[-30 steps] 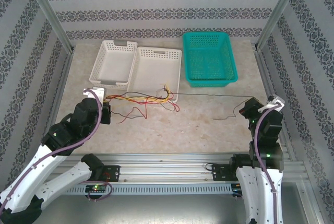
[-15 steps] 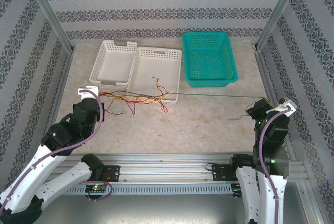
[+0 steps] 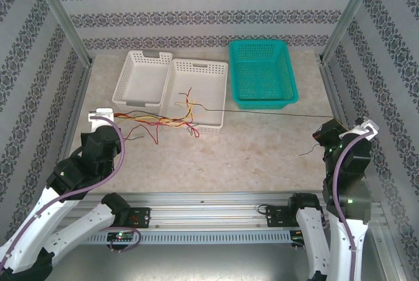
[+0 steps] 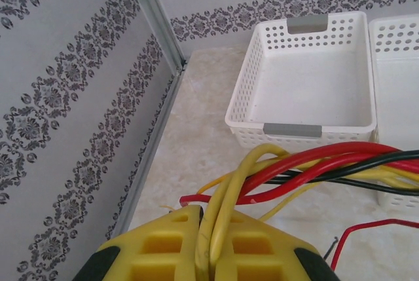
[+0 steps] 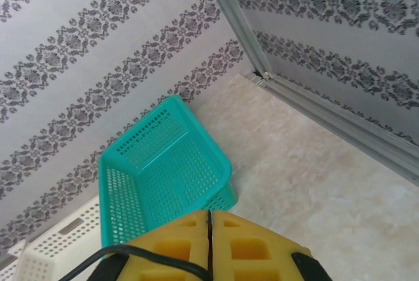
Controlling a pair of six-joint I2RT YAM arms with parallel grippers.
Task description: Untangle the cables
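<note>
My left end effector is pressed together on the cables near the bench's left edge. My right end effector seems to pinch one black cable, taut toward the right edge. I judge the step is drawing that strand free. Next I'd pull it rightward until it slips clear. I can read no writing.

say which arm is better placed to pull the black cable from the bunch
Right: the right gripper is shut on the black cable, stretched taut from the bunch that the left gripper clamps.
</note>
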